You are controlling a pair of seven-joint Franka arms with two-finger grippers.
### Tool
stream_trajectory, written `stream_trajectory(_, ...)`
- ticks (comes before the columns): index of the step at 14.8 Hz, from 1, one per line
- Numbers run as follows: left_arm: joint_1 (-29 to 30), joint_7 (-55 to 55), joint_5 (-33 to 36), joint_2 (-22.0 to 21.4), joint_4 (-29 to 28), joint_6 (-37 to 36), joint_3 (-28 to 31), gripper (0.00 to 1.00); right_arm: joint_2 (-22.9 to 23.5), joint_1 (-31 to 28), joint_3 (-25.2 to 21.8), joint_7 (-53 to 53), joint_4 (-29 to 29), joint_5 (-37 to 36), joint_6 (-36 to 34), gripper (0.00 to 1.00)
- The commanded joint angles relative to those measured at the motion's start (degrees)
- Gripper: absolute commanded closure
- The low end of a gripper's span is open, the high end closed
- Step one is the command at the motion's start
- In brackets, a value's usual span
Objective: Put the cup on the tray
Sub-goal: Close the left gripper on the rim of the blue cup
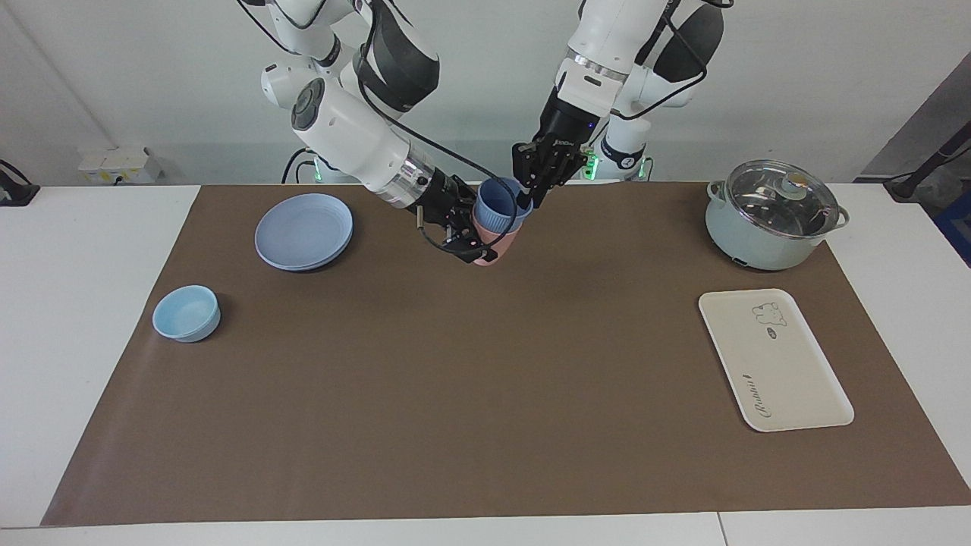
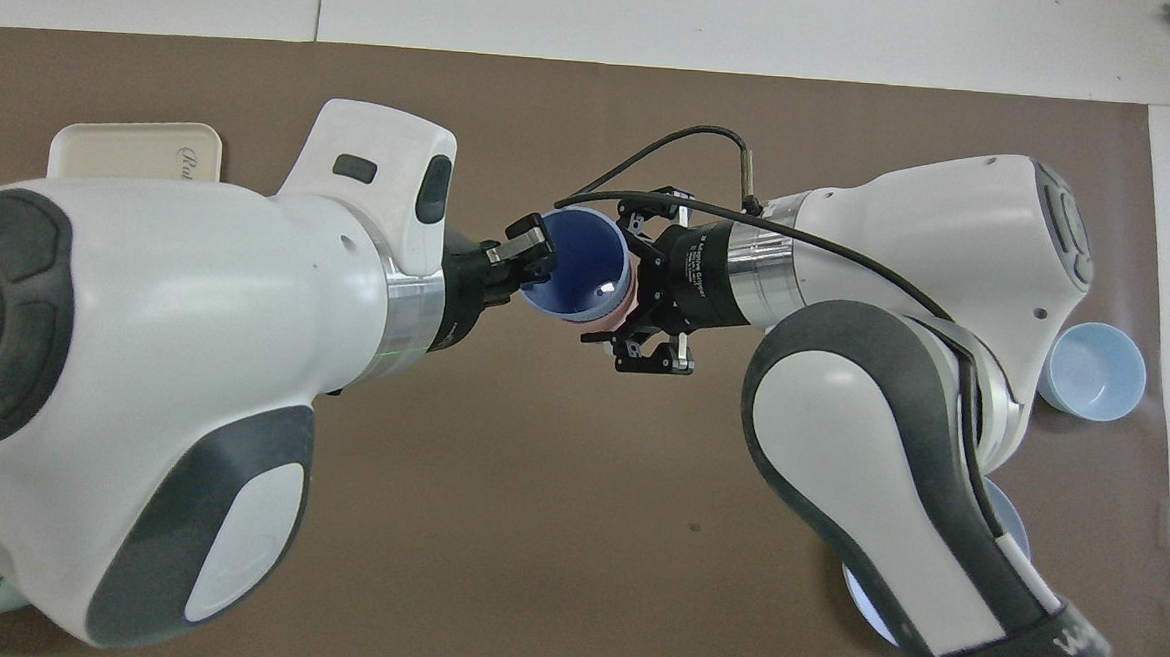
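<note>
Above brown mat (image 1: pixel 455 379), cup (image 1: pixel 497 206) rim between left tool (image 1: pixel 529 199) fingers.

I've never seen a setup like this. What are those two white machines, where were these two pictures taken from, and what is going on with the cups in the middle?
Those are two robot arms, each ending in a two-finger gripper. One picture looks across the table at them; the other looks steeply down from above their end.

On the brown mat lie a round blue plate, a low light-blue bowl, a lidded pot and a cream tray with a bear drawing.

The right gripper is shut on a pink cup, held tilted in the air. A periwinkle-blue cup sits nested inside it. The left gripper has its fingers at the blue cup's rim, one inside and one outside, apparently to lift it out. The tray, toward the left arm's end of the table, holds nothing yet.
</note>
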Motion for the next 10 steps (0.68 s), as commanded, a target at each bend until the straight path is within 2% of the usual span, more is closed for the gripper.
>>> stream_trajectory(1,-0.9,-0.4,-1.0,-0.5,-1.2,1.5,0.8,1.00,-0.6,-1.1,0.1,1.1,0.1,-0.9,0.5,1.00)
stream_trajectory(4,-0.7,-3.0,-1.1,-0.1,2.2,-0.7,0.8,1.00,-0.6,-1.2,-0.1,1.0,0.0,-0.8,0.4,1.00)
stream_trajectory(6,-0.3,-3.4,-1.4,1.3,6.4,-5.1,0.8,1.00,-0.6,-1.4,-0.2,0.9,-0.1,-0.8,0.4,1.00)
stream_trajectory(10,1.1,-3.1,-2.9,0.9,11.1,-13.4,2.1,1.00,-0.7,-2.8,-0.2,0.7,-0.4,-0.8,0.1,1.00)
